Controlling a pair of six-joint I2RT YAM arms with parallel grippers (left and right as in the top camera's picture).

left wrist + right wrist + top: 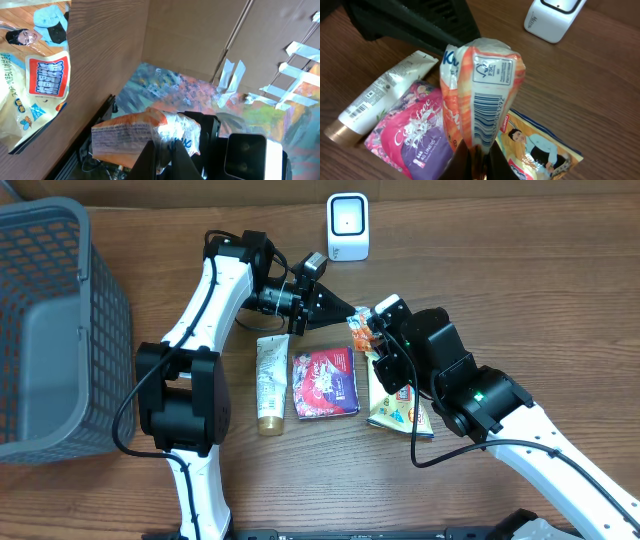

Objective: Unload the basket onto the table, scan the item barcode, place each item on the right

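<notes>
Packet point(485, 85) lifted at centre, gripped at both ends: right gripper point(475, 162) clamps its bottom, left gripper point(164, 150) nipped tight on its top. Barcode point(482, 117) shows, probably not yet facing scanner point(347, 227) at 12 o'clock; scan left to do. Count: one packet, one scanner, one basket point(105, 330) at 9 o'clock, one tube point(271, 383), one pink pack point(324, 383), one snack bag point(398, 412).
</notes>
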